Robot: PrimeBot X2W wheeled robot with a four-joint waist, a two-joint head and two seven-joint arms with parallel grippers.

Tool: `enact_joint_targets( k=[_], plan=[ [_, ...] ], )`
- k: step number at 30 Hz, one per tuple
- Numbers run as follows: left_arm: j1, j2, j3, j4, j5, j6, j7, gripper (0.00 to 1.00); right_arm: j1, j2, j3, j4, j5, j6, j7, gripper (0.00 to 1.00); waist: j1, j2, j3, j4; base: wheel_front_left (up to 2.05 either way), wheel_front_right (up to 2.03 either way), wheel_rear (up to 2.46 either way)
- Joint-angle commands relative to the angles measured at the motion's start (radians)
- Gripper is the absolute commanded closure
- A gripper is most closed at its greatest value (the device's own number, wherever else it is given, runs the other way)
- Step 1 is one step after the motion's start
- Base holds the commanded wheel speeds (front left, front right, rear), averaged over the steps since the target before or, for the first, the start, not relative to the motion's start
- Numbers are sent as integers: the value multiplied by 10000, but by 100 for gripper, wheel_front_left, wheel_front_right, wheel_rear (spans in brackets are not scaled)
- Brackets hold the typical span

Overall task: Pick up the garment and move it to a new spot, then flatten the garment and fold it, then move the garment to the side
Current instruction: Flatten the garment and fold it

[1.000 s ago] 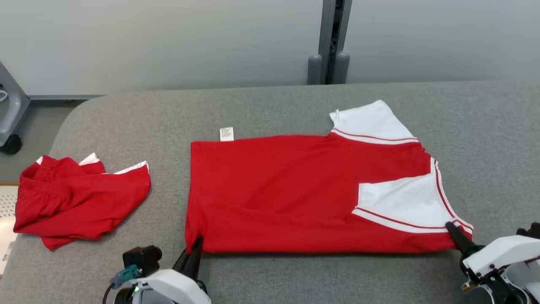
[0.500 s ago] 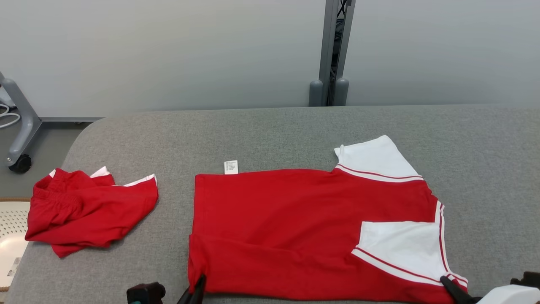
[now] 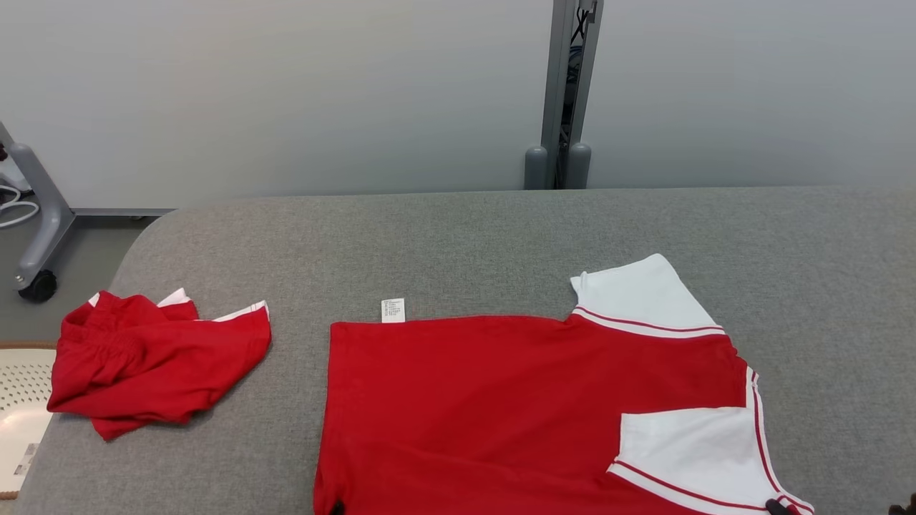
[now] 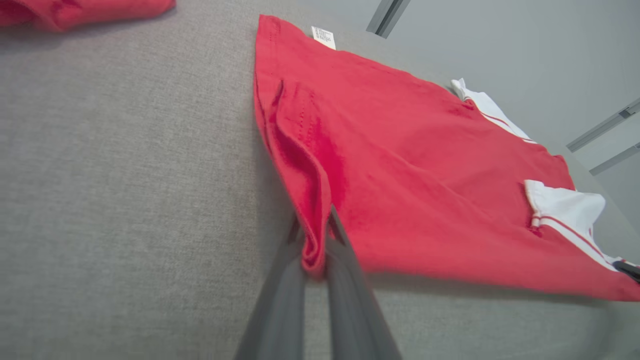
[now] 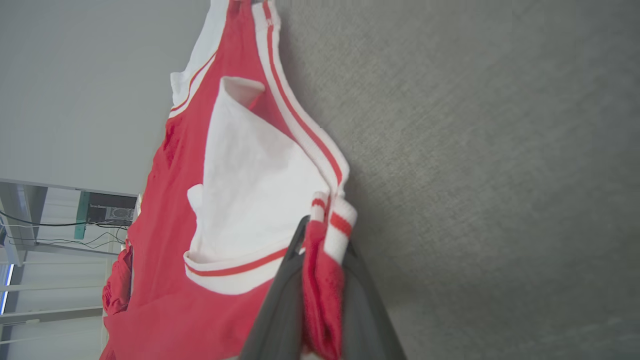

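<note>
Nearest us, the left gripper (image 4: 315, 250) is clamped on the red hem corner of the shirt (image 3: 501, 400), and the right gripper (image 5: 322, 260) on its striped corner. Over the last second we have dragged the shirt nearer across the grey table (image 3: 465, 243), pulling it flat for folding; the crumpled red garment (image 3: 157, 357) to the left has stayed put.

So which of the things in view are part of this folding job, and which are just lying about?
In the job:
red and white shirt
left tool, shut on its hem corner
right tool, shut on its striped edge

Lying about:
crumpled red garment
wheeled grey stand
grey post
</note>
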Motion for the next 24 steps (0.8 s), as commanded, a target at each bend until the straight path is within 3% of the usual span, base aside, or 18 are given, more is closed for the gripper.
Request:
enact_joint_targets(
  k=[1,6,7,8,9,10,11,19,24],
  plan=[
    [86,101,57,-89,-30,86,11,100,158,-97,-110,-66,24,18,-10,100,-1,-1,-8,26,0,0,0],
    [226,227,-5,-369,-67,228,274,100,366,-151,-279,-98,-93,17,58,100,-1,-1,-5,57,0,0,0],
    [271,244,-28,-379,-64,258,328,100,379,-147,-345,-76,-144,17,-55,44,-1,-1,-4,67,0,0,0],
    [304,272,-11,-338,-70,337,342,100,408,-100,-386,-67,-162,17,-58,0,-1,-1,1,76,0,0,0],
    [333,302,-4,-276,-48,397,393,76,439,-61,-415,-95,-195,17,-74,0,-1,-1,7,78,0,0,0],
    [373,300,-5,-224,-56,479,444,27,480,-55,-472,-77,-232,17,-88,0,-1,-1,16,76,0,0,0],
    [391,274,-14,-191,-106,523,514,0,517,-102,-543,-6,-290,17,-121,0,-1,-1,27,73,0,0,0],
    [542,506,144,-404,-31,886,430,0,95,-359,-1348,769,-817,18,-759,0,-1,-1,70,43,0,0,0],
    [211,908,612,-838,343,1373,-97,0,-598,-570,-1776,867,-1744,17,-1474,0,-1,-1,60,58,0,0,0]
  ],
)
